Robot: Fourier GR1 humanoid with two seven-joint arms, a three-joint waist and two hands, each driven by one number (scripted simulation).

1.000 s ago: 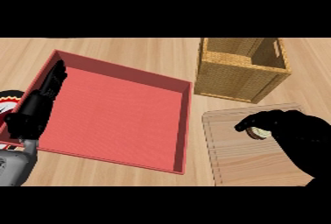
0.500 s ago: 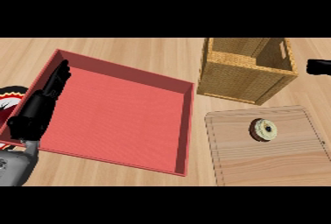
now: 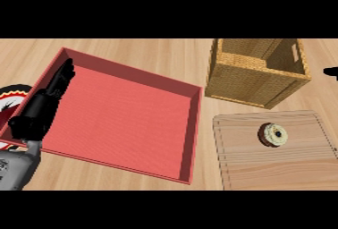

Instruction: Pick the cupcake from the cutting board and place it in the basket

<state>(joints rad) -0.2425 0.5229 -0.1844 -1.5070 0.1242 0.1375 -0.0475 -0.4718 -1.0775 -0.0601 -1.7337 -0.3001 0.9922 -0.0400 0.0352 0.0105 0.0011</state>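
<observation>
The cupcake (image 3: pixel 274 134) lay on the cutting board (image 3: pixel 251 170) at four o'clock, below the basket (image 3: pixel 247 80); my left hand (image 3: pixel 41 109) rested straight-fingered at nine, my right hand (image 3: pixel 331 71) barely showing, fingers untellable.

A red tray (image 3: pixel 125 120), a tan woven basket (image 3: pixel 254 82), a pale wood-grained cutting board (image 3: pixel 277 165) and a cream, dark-centred cupcake (image 3: pixel 274 134) are shown.

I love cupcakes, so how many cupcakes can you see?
1. The cupcake sits on the cutting board, in front of the basket. The basket's inside shows only partly, so more could hide there.
</observation>
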